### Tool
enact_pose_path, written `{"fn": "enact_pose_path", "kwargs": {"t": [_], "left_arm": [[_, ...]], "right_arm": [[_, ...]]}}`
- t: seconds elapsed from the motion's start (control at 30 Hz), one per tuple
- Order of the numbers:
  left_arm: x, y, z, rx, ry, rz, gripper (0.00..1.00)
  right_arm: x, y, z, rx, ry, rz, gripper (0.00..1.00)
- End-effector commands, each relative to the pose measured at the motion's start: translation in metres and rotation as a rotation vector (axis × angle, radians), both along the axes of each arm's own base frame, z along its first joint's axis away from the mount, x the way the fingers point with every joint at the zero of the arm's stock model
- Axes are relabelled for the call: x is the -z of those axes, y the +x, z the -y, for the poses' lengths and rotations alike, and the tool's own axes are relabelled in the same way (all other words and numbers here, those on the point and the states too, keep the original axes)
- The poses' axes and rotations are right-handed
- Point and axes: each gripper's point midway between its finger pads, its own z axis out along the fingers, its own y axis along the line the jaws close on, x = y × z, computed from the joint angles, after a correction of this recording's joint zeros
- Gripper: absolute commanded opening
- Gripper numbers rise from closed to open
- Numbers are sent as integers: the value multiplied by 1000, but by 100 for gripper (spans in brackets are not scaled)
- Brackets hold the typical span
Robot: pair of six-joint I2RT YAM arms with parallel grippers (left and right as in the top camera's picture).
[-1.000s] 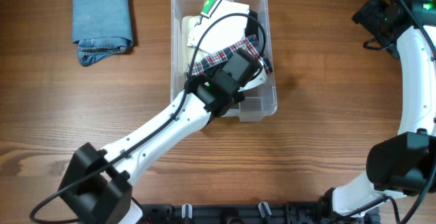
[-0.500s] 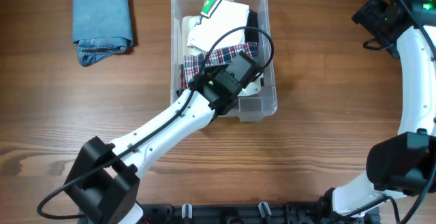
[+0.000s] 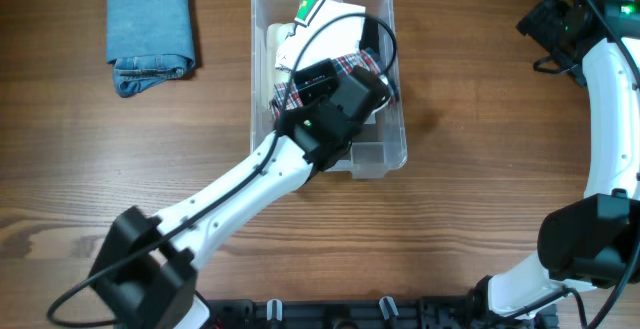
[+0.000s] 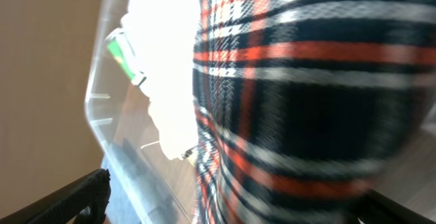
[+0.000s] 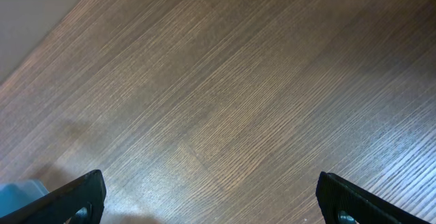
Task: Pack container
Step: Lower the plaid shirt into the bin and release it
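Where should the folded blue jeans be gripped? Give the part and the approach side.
Probably the bunched, layered end of the folded blue jeans, nearest the robot, taken from straight above. The bundle lies flat on the table, so that thicker end offers folds to pinch.

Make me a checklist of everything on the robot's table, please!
Surface: wooden table, brown grain.
Job's things: clear container holds a white garment and a plaid garment; folded jeans lie apart from it on the wood.
Clutter: a light-blue object, partly seen near the right gripper.
Grippers: left gripper open over the plaid garment, inside the container; right gripper open above the table.
Cables: black cable loops off the left arm over the container.
Surroundings: black rail at the table's near edge.
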Motion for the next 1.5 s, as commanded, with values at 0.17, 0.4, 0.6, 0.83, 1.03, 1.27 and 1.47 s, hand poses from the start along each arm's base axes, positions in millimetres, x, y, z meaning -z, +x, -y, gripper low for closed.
{"fn": "enact_pose_path", "kwargs": {"t": [0.17, 0.4, 0.6, 0.83, 1.03, 1.27, 1.47], "left_arm": [[-60, -19, -8, -46, -200, 43, 100], [-35, -53, 29, 61, -393, -207, 82], [-46, -45, 55, -129, -745, -269, 25], [-39, -21, 78, -355, -1043, -309, 4], [7, -16, 92, -422, -1031, -394, 4], [59, -25, 97, -460, -938, -505, 4], [86, -42, 68, -543, -777, -548, 4]], "right_arm": [[3, 0, -1, 10, 11, -2, 100], [3, 0, -1, 10, 11, -2, 100], [3, 0, -1, 10, 11, -2, 100], [3, 0, -1, 10, 11, -2, 100], [3, 0, -1, 10, 10, -2, 100], [3, 0, -1, 10, 10, -2, 100], [3, 0, -1, 10, 11, -2, 100]]}}
